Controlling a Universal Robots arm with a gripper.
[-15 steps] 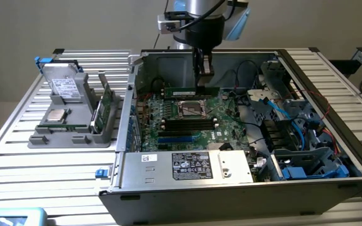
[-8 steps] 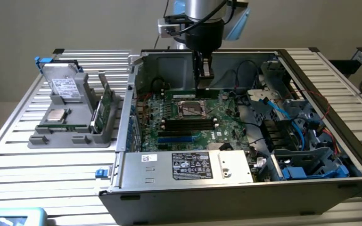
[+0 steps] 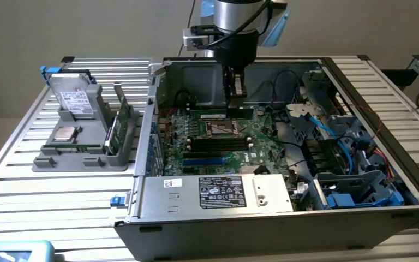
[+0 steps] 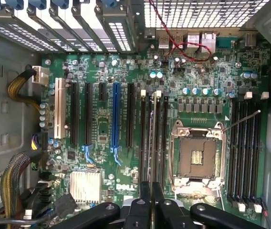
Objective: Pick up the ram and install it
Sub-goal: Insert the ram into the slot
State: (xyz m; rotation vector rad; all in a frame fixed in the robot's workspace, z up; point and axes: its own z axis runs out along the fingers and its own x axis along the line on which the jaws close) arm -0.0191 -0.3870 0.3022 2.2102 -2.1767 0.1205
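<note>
The ram (image 3: 222, 114) is a slim green stick with a small pale sticker. It hangs level inside the open computer case (image 3: 145, 136), just behind the CPU socket (image 3: 219, 129) in the exterior view. My gripper (image 3: 237, 105) reaches straight down from above and is shut on the stick's top edge, right of its middle. In the wrist view the fingertips (image 4: 145, 191) are pressed close together over the black memory slots (image 4: 154, 138) beside the CPU socket (image 4: 197, 155). More empty black slots (image 4: 245, 148) lie on the socket's other side.
A grey holder (image 3: 71, 161) on the exterior view's left carries a drive (image 3: 72, 101) and upright green boards (image 3: 122, 128). Inside the case are a labelled metal box (image 3: 217, 192) at the front, blue and black cables (image 3: 318, 128) on the right, and expansion slots (image 4: 116, 114).
</note>
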